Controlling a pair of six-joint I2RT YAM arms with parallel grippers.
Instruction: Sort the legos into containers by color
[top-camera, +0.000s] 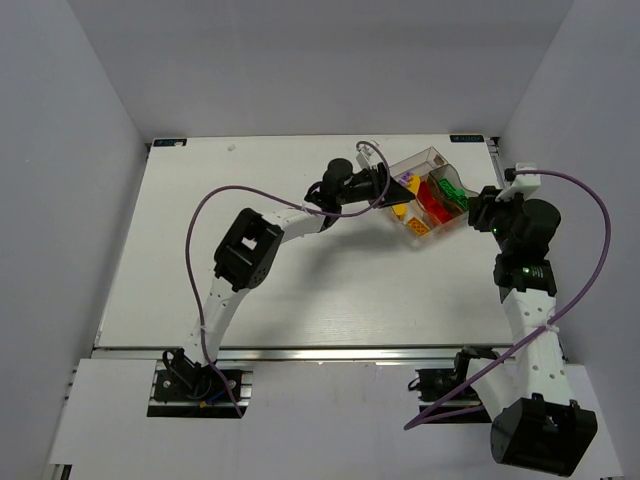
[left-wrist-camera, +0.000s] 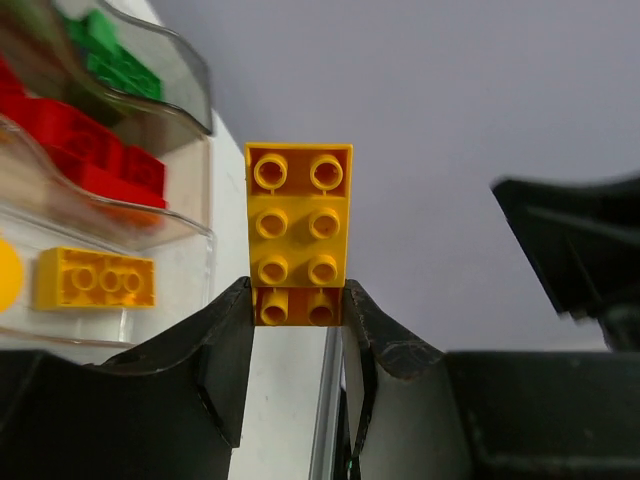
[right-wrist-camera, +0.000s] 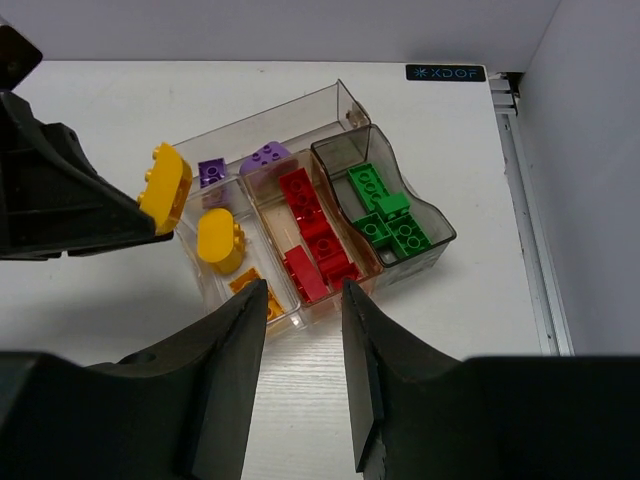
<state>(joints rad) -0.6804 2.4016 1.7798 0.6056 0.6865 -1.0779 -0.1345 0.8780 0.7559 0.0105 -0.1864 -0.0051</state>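
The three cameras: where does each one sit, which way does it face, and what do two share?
Top external: above and behind, looking down on the table; the left arm and right arm show.
Left wrist: on the left arm, looking along the left gripper, shut on a yellow brick; its fingers show.
Right wrist: on the right arm, looking down at the box past the open right gripper.
Shared: both wrist views show that yellow brick and the box.
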